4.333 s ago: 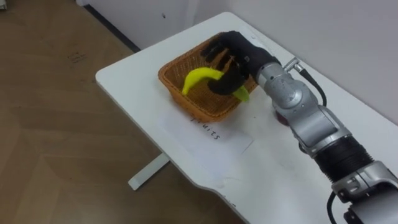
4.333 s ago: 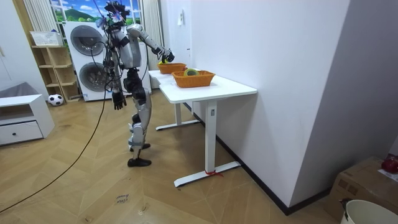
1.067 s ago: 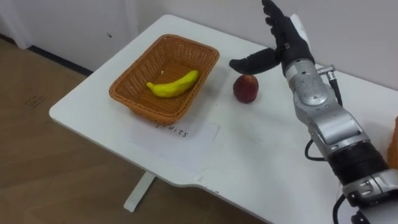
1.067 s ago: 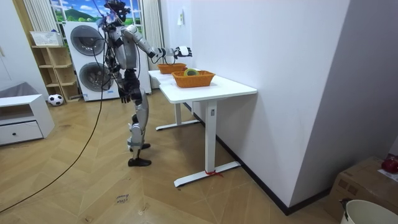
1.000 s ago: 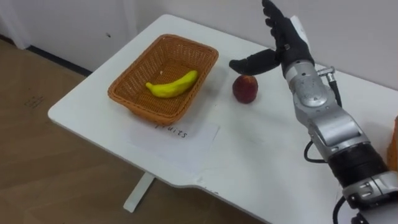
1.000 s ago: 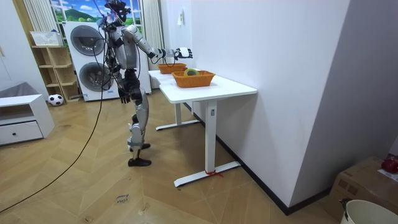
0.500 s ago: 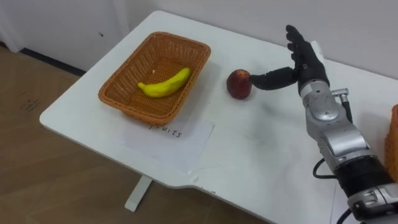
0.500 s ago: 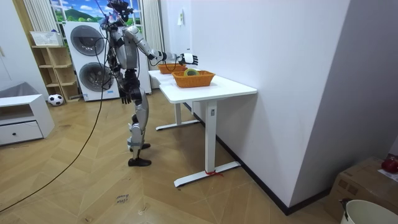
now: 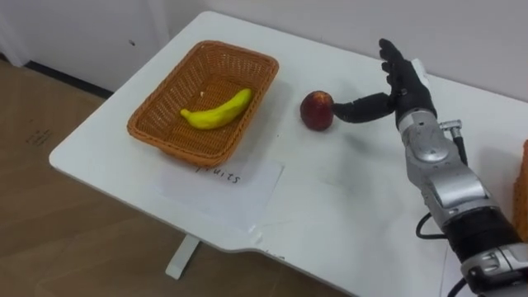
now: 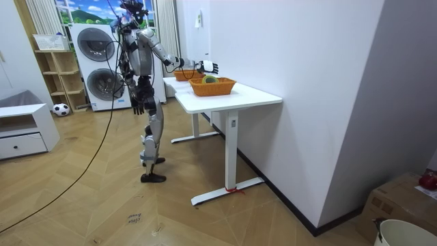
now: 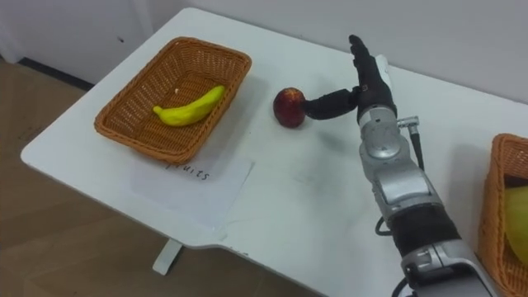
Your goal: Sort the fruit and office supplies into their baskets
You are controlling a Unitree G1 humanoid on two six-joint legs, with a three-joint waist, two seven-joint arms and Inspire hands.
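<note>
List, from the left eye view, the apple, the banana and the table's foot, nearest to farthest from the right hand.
1. apple: just left of the right hand, at its thumb.
2. banana: farther left, inside the basket.
3. table's foot: down on the floor, lower left.

A white rectangular table (image 9: 346, 206) stood against a white wall (image 10: 307, 102) on a herringbone wooden floor (image 10: 102, 205). A white sheet of paper (image 9: 223, 183) lay near its front edge. Farther back stood two stacked white washing machines (image 10: 92, 44), just beside an open wooden shelf (image 10: 58, 72). A black-and-white ball (image 10: 61, 108) lay near a low white drawer cabinet (image 10: 24, 133).
</note>
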